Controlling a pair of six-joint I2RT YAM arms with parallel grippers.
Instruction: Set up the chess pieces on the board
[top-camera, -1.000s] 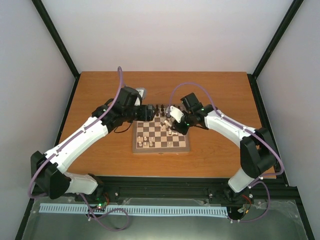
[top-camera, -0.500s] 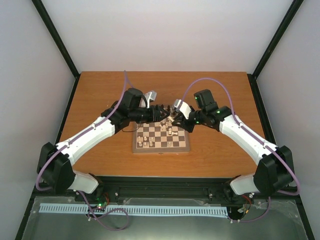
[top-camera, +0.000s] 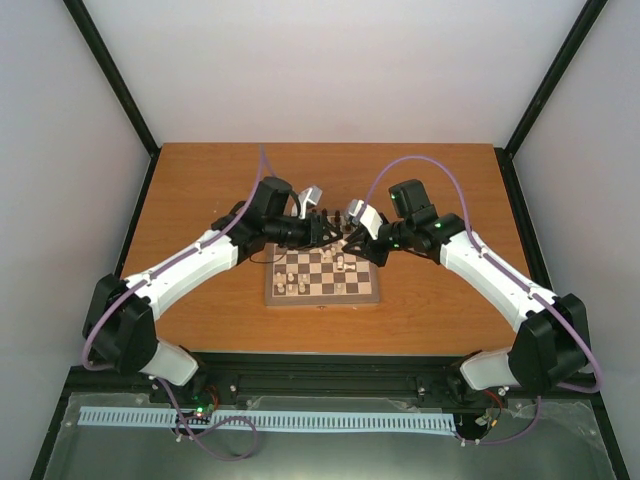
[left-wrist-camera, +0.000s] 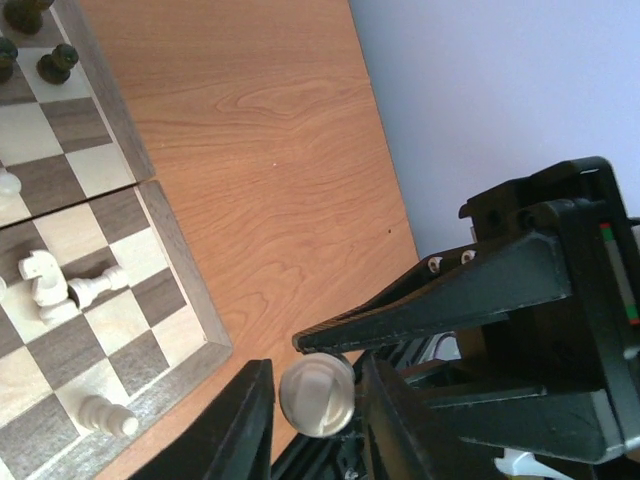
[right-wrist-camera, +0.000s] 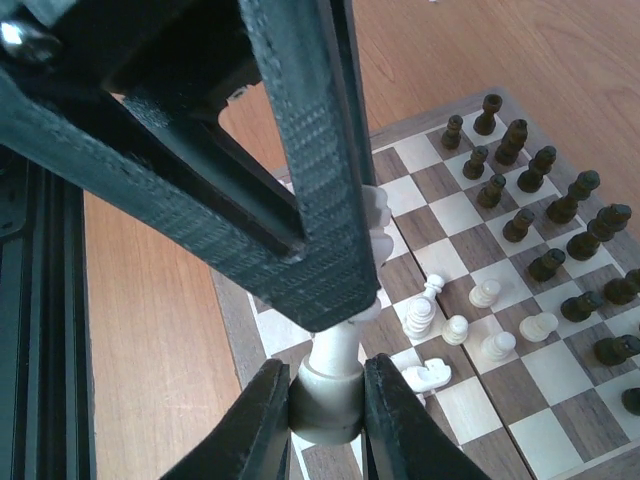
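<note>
- Table (top-camera: 200, 190): orange-brown wood, the board lay mid-table between both arms.
- Board (top-camera: 322, 299): checkered w/ brown frame, flat and square to the near edge.
- L gripper (left-wrist-camera: 316, 372): reached in from the left over the board's far edge. Its jaws flanked the pale piece (right-wrist-camera: 330, 405) w/ only thin dark slits either side. Couldn't tell if it was gripping or just short of contact.
- R gripper (right-wrist-camera: 328, 375): came in from the right, tip to tip w/ the L one. It was clamped on the base of that same pale piece, both fingers (right-wrist-camera: 262, 420) pressed against it.
- Pale piece: held in the air over the board's far part, stem running behind an L finger. Exact square not readable.
- Dark pieces (right-wrist-camera: 530, 200): upright, approx. two rows along one side of the board.
- Other pale pieces (right-wrist-camera: 470, 325): some scattered loosely mid-board, near each other, others grouped in the board's near-left corner. At least one (right-wrist-camera: 425, 375) lay on its side.
</note>
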